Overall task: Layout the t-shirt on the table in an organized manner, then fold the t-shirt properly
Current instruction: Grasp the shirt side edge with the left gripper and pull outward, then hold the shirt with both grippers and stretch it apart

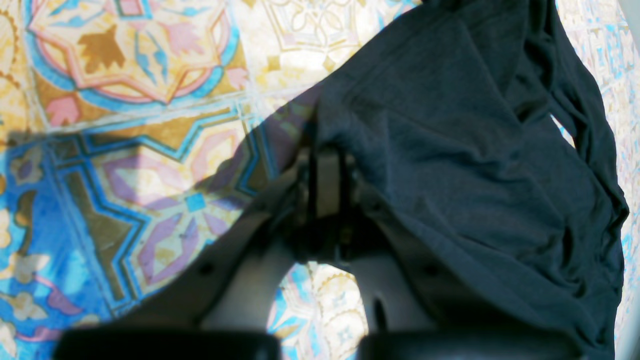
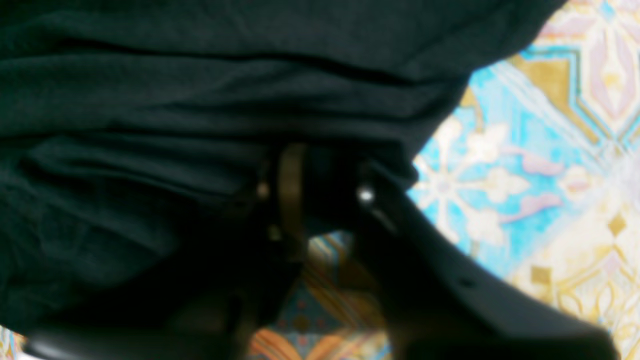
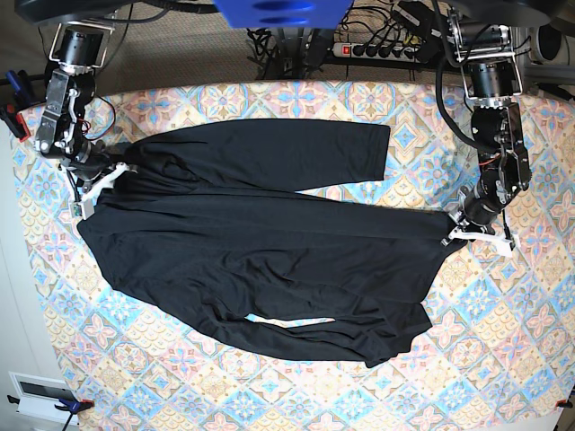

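Spreading the t-shirt [image 3: 260, 251] flat appears to be the step in hand, and doing it well calls for both hands to draw apart evenly and low over the worktop [image 3: 503, 359], so that the cloth tightens across its width without lifting or bunching. The garment lies across the middle of the worktop, stretched between the two arms; one long sleeve lies out flat along the far side, while the near edge is rumpled and partly doubled over itself, so the layout is judged incomplete and folding not yet due. The left hand [image 3: 474, 235], on the base view's right, sits low at the garment's edge with its forearm hanging steeply from the mount above; the left wrist view shows its fingers [image 1: 327, 185] closed together with black fabric gathered at the tips, so it is judged to be grasping the t-shirt. The right hand [image 3: 97, 189], on the base view's left, sits at the opposite edge, its arm likewise reaching down from the far corner; the right wrist view, though blurred, shows fabric draped over narrowly set fingers [image 2: 292, 190], judged clenched on the cloth. Uneven pulling risks dragging the whole garment sideways rather than smoothing it.
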You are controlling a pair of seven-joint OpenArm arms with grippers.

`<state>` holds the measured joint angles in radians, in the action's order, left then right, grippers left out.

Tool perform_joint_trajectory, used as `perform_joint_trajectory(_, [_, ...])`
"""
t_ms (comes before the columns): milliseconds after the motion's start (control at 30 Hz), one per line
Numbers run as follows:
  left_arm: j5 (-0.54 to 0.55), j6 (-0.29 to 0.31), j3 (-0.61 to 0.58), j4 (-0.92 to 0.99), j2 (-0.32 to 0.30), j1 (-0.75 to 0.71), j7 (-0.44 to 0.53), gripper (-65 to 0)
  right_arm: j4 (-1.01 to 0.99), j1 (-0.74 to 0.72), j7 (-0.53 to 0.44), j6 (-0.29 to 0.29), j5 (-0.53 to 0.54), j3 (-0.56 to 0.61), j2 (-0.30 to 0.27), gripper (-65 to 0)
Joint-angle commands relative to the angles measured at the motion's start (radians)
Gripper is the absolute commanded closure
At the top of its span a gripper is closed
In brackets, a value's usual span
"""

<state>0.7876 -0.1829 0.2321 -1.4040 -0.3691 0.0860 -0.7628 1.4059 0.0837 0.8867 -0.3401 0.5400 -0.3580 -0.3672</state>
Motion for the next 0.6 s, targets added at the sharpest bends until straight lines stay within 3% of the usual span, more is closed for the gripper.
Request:
perform_joint_trajectory(0, [0.003, 0.007, 0.01, -0.014, -0.02, 0.013, 0.016, 0.0, 0.01, -0.006, 0.001, 0.0, 0.002, -0.034, -0.019, -2.3])
perform_joint_trajectory(33, [0.003, 0.007, 0.01, -0.016, -0.02, 0.011, 0.016, 0.0, 0.01, -0.006, 0.001, 0.0, 0.002, -0.063, -0.019, 0.0])
perform_joint_trajectory(233, [0.006, 0.007, 0.01, -0.022, -0.02, -0.021, 0.016, 0.0, 0.02, 0.001, 0.002, -0.001, 0.002, -0.204, -0.02, 0.0])
perform_joint_trajectory(567, [0.006, 0.007, 0.01, -0.024, -0.021, -0.105, 0.012, 0.0, 0.099, 0.107, 0.002, -0.038, 0.002, -0.267, -0.023, 0.0])
